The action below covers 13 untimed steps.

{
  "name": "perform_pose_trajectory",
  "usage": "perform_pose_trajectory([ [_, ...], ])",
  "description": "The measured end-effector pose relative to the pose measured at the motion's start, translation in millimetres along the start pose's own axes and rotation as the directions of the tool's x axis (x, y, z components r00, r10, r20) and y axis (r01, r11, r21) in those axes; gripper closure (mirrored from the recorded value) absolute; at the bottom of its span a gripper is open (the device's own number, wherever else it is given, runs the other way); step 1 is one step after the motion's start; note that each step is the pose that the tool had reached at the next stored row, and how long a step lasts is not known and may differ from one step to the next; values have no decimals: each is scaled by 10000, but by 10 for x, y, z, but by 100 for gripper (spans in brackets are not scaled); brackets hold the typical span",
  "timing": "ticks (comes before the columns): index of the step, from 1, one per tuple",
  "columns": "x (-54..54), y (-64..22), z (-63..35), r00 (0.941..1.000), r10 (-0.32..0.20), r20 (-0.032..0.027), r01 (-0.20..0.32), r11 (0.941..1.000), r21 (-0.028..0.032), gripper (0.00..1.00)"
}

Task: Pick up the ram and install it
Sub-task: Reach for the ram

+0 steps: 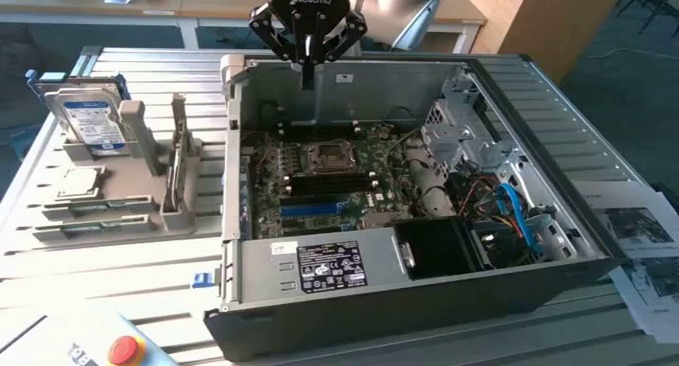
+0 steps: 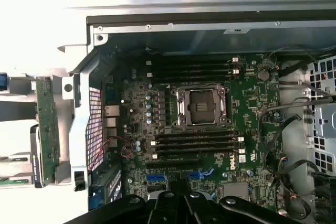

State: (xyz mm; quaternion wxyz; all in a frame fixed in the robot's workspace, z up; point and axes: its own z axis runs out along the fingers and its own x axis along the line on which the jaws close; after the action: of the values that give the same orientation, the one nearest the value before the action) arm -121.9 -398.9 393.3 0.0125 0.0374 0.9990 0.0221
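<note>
The ram point(image 1: 178, 134) is a long thin green stick standing on edge in a grey holder point(image 1: 175, 211) on the exterior view's left, outside the case; the wrist view has the ram point(image 2: 47, 124) at its far left edge. My gripper point(image 1: 308, 81) hangs above the open computer case point(image 1: 351, 302), near its back wall, well apart from the ram. Its fingers point(image 2: 167, 205) are shut together with nothing between them. Below lies the green motherboard point(image 2: 252, 103) with black memory slots point(image 2: 197, 145) beside the processor socket point(image 2: 201, 107).
A hard drive point(image 1: 94, 123) and a square silver processor chip point(image 1: 79, 183) sit in the holder, with another green stick point(image 1: 91, 209) lying low. A power supply point(image 1: 318, 266), blue cables point(image 1: 520, 215) and a drive cage point(image 1: 467, 139) crowd the case. A red button point(image 1: 126, 350) and papers point(image 1: 637, 231) lie on the table.
</note>
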Motion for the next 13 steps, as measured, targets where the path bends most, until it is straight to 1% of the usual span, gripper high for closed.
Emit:
perform_pose_trajectory([
  [13,0,0,0,10000,0,0,0,10000,0,90],
])
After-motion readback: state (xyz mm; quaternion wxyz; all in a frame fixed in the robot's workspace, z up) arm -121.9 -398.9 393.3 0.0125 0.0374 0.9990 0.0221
